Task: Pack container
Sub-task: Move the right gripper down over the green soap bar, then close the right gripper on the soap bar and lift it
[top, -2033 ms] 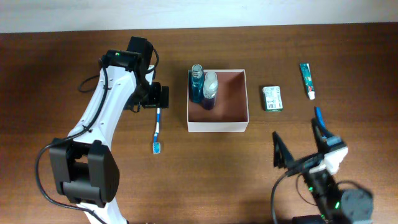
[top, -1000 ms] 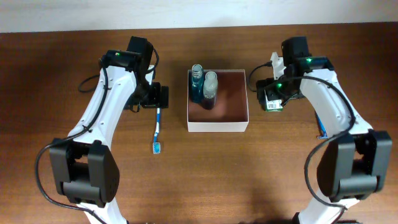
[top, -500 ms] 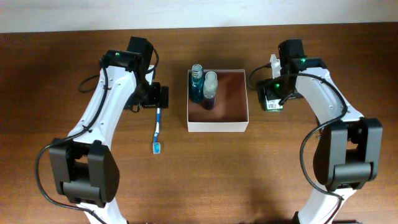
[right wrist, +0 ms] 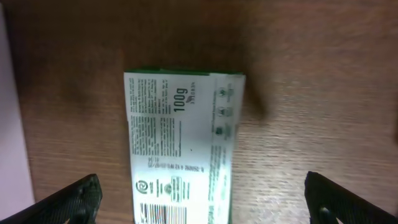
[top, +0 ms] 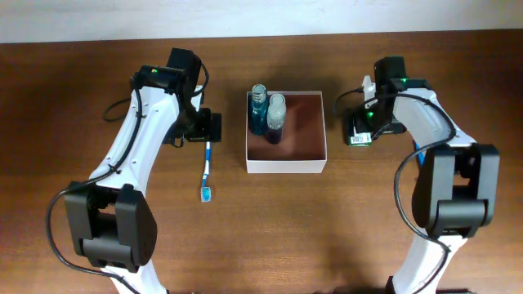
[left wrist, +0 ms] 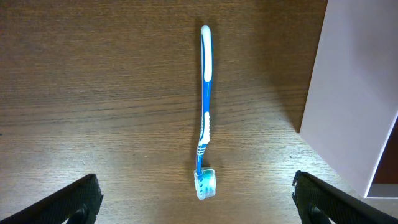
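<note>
The container [top: 286,167] is a square white-walled box with a reddish-brown inside at the table's middle; its white wall shows in the left wrist view [left wrist: 348,106]. A blue bottle [top: 259,110] and a clear bottle [top: 276,116] stand in its left part. A blue toothbrush [top: 207,167] lies left of it, also in the left wrist view [left wrist: 204,112]. My left gripper [left wrist: 196,199] [top: 206,127] is open above the toothbrush. My right gripper [right wrist: 202,202] [top: 361,129] is open over the green soap packet [right wrist: 183,143] [top: 359,140], right of the container.
Brown wooden table [top: 270,237]. Something blue [top: 417,153] peeks out from under the right arm. A pale wall strip [top: 261,16] runs along the back edge.
The right arm swung from the front right corner up to the soap packet and settled over it. The left arm and the toothbrush have not moved.
</note>
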Controlling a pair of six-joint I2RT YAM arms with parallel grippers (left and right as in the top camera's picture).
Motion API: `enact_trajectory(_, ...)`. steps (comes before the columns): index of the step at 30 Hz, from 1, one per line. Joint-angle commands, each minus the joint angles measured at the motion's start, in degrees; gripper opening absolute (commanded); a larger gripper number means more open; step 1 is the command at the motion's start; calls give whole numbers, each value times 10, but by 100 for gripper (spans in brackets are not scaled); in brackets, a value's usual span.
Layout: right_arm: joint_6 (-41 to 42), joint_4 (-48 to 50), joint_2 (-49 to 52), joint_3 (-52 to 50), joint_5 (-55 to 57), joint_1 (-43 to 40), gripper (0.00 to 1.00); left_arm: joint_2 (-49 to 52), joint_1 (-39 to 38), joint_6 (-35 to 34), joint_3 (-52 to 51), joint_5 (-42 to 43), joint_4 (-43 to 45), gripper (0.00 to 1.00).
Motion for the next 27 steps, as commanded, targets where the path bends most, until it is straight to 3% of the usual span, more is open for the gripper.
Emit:
enact_trajectory(1,-8,5,12,10,-7,0,99,-9,0,1,-3,0,1,99)
enact_trajectory(25,-7,31,47,10,32,18,100,-9,0,1,-3,0,1,99)
enact_trajectory(27,-7,32,47,10,32,21,95,-9,0,1,-3,0,1,99)
